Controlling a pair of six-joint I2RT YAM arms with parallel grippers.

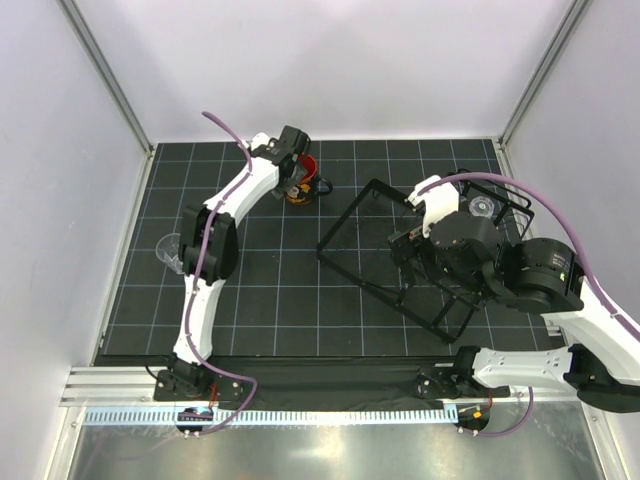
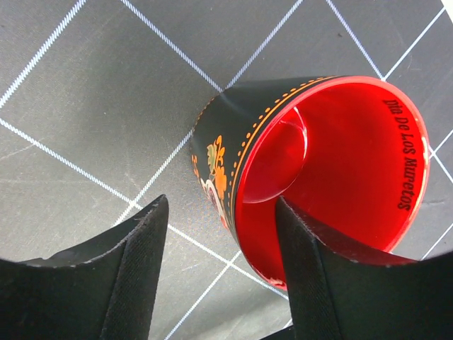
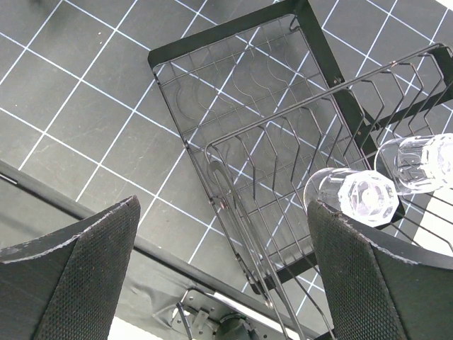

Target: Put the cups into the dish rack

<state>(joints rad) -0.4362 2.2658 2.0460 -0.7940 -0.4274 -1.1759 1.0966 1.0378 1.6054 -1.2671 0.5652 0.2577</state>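
The mug [image 1: 308, 182] is black outside and red inside, and stands at the back of the mat. In the left wrist view the mug [image 2: 333, 156] fills the right half. My left gripper [image 1: 297, 172] is open over its rim [image 2: 221, 205]; one finger [image 2: 308, 276] is inside the red bowl and the other [image 2: 134, 269] is outside, apart from the wall. The black wire dish rack [image 1: 372, 255] lies centre right. Two clear tumblers [image 3: 354, 195] [image 3: 417, 163] rest in the rack [image 3: 241, 92]. My right gripper [image 1: 408, 250] hangs open and empty above the rack [image 3: 223, 205].
A clear tumbler [image 1: 168, 250] stands at the mat's left edge, partly behind the left arm. Another tumbler [image 1: 483, 207] shows in the rack's far end. White walls enclose the mat on three sides. A metal rail [image 1: 300, 415] runs along the near edge.
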